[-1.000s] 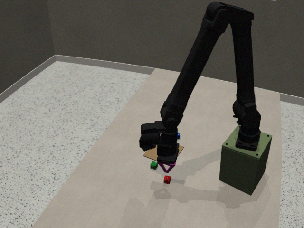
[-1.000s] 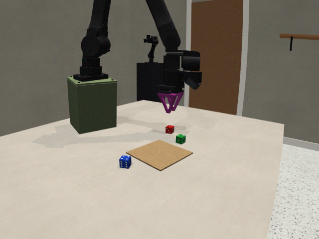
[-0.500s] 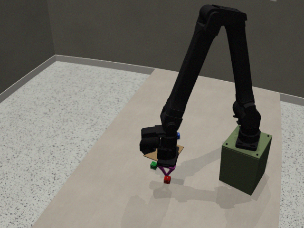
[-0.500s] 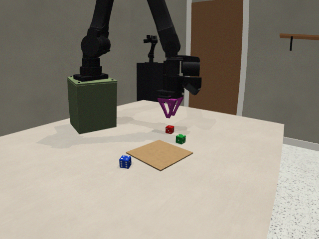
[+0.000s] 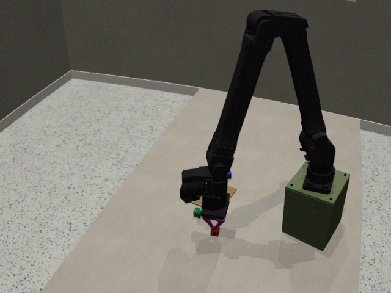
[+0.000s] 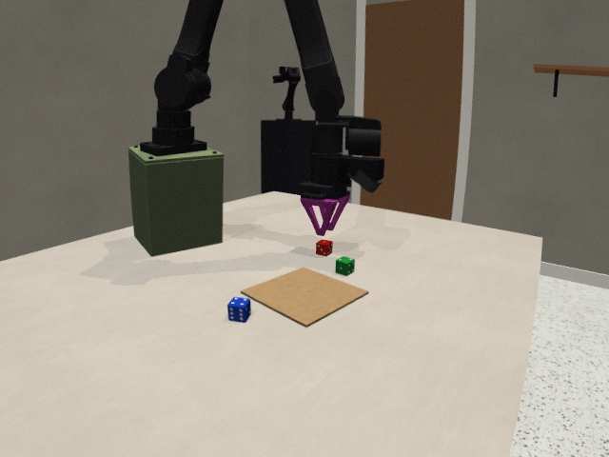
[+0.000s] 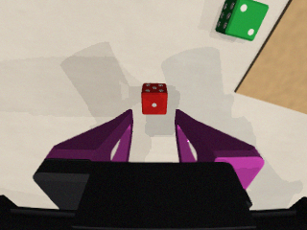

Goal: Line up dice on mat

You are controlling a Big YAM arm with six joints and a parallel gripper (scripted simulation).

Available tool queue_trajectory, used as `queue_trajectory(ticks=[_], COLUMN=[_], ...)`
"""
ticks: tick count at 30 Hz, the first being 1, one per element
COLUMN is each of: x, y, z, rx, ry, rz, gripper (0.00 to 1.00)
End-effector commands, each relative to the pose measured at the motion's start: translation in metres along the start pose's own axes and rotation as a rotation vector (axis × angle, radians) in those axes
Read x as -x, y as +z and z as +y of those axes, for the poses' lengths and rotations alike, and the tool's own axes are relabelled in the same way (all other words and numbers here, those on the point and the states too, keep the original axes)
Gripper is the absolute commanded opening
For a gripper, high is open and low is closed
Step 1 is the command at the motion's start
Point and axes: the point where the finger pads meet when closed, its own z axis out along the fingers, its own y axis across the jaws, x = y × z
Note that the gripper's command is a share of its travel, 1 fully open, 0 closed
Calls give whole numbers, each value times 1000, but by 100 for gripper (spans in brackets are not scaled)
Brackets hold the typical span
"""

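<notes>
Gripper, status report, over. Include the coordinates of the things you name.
Gripper (image 5: 214, 228) (image 6: 325, 231) (image 7: 153, 115) part open, above red die (image 5: 215, 232) (image 6: 324, 248) (image 7: 154, 100), holding nothing. All three dice off mat (image 5: 233, 190) (image 6: 304, 296) (image 7: 283, 62). Nothing blocking descent, apparently.

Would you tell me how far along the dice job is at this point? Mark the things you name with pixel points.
Nothing looks done: the red die (image 5: 215, 232) (image 6: 324, 248) (image 7: 154, 99), green die (image 5: 197, 212) (image 6: 344, 266) (image 7: 246, 19) and blue die (image 5: 229, 174) (image 6: 239, 308) all sit off the mat (image 5: 231, 190) (image 6: 304, 296) (image 7: 283, 62). In hand: the open gripper (image 5: 214, 228) (image 6: 325, 231) (image 7: 153, 115) is above the red die, apparently to grasp it. Left: placing all three in line.
</notes>
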Motion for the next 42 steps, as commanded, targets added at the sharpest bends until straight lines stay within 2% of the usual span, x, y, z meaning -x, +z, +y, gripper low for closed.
queue_trajectory(ticks=[1, 9, 42], x=[14, 13, 12], y=[4, 10, 10], z=[1, 1, 1], rx=[10, 10, 9], ry=[5, 4, 4], rz=[-22, -19, -16], gripper=[39, 39, 39])
